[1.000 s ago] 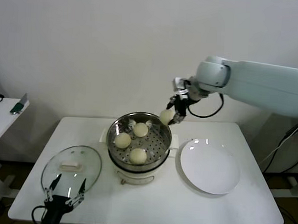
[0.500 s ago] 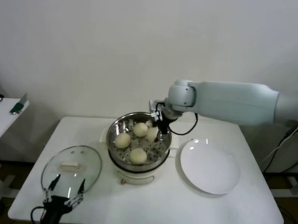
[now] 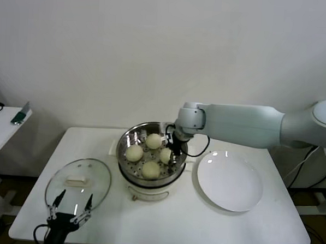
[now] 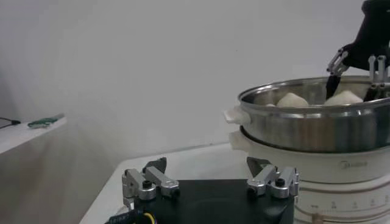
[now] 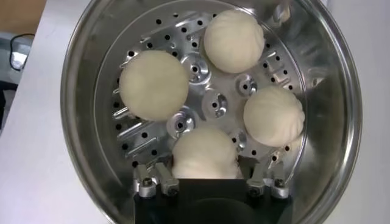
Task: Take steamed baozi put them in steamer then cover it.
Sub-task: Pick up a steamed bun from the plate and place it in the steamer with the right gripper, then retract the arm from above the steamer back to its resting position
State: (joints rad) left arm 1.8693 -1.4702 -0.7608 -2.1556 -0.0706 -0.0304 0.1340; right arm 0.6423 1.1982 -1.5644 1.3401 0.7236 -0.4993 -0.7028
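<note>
The steel steamer (image 3: 124,143) stands on its white base at the table's middle. Three baozi (image 3: 153,140) (image 3: 134,153) (image 3: 151,169) lie on its perforated tray. My right gripper (image 3: 170,153) reaches down inside the pot and is opening to release the fourth baozi (image 3: 165,155), which is now on the tray. In the right wrist view the fingers (image 5: 159,178) flank this bun (image 5: 204,152), with the other three (image 5: 153,84) (image 5: 233,40) (image 5: 273,115) around it. The glass cover (image 3: 89,175) lies flat at the front left. My left gripper (image 3: 71,209) is open just in front of it.
An empty flat white plate (image 3: 229,182) lies to the right of the steamer. In the left wrist view the steamer (image 4: 304,128) stands ahead and to the right of my left gripper (image 4: 207,164). A small side table (image 3: 1,124) stands to the far left.
My right arm has swung in from behind the steamer and lowered the fourth baozi down into the pot onto the tray's right side. The left arm has not moved.
</note>
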